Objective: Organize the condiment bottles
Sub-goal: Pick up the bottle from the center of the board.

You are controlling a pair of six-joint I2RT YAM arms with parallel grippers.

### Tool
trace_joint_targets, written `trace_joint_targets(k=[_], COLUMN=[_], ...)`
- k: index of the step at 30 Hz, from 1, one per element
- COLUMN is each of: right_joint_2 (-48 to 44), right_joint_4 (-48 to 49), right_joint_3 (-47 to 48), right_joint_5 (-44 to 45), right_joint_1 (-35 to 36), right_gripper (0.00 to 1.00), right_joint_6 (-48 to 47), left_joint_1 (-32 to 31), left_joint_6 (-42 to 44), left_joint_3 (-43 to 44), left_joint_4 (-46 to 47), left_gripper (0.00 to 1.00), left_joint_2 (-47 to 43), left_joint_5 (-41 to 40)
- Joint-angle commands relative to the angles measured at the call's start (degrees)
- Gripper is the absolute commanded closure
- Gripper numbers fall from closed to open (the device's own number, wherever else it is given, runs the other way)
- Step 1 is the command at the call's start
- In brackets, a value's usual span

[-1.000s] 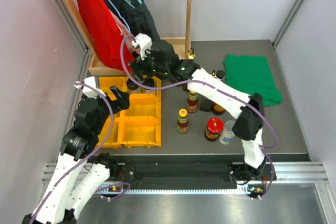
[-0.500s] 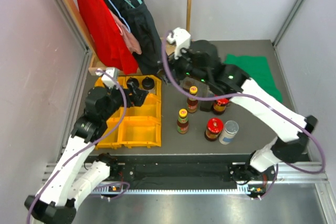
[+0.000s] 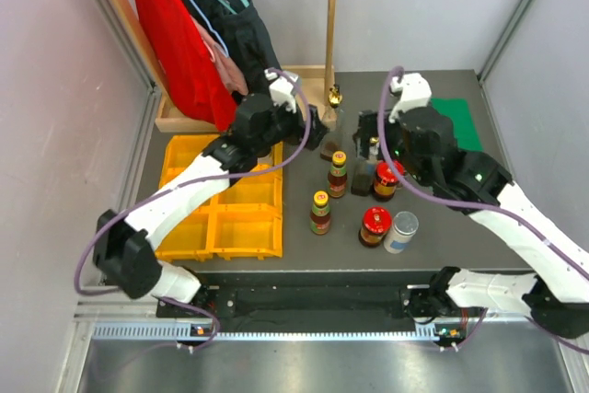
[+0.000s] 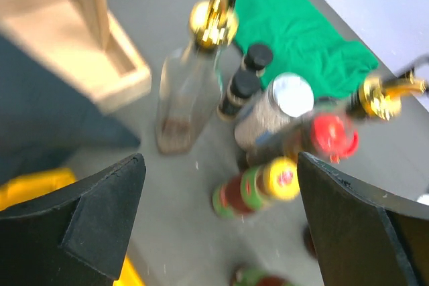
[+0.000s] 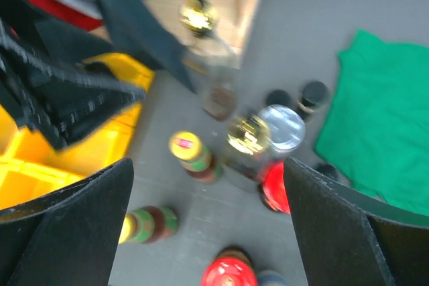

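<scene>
On the table, bottles (image 3: 338, 175): grouped upright between yellow tray (image 3: 244, 227) and green cloth (image 3: 467, 121).
Left gripper (image 4: 220, 162): held wide apart, nothing gripped.
Right gripper (image 5: 208, 165): held wide apart, nothing gripped.

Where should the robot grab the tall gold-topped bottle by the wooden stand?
Probably the bottle is best gripped on its clear body, below the gold pourer, with the open left gripper coming from the yellow tray side. It stands upright, and black-capped jars crowd its far side.
</scene>
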Motion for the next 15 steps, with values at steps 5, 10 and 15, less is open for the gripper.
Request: trace_joint_targets(k=[5, 10, 15], right_joint_2=[-15.4, -16.4, -16.5], right_joint_4=[8.1, 5.2, 2.6], right_joint_3=[-9.0, -8.4, -8.2], right_joint_5=[12.1, 18.3, 18.6], right_joint_1=[-2.0, -2.4, -4.1], right_gripper=[0.07, 0.07, 0.07], right_joint_6=[2.3, 1.6, 4.7], left_joint_1=[-0.9, -0.9, -0.9], left_joint_6=[2.6, 2.1, 0.7], left_joint_3=[6.3, 8.0, 8.5], left_joint_4=[14.6, 17.1, 20.9], left_gripper=[0.01, 0.01, 0.01], left_joint_2=[9.0, 12.9, 16.0], left_joint_5=[-4.3, -4.3, -5.9])
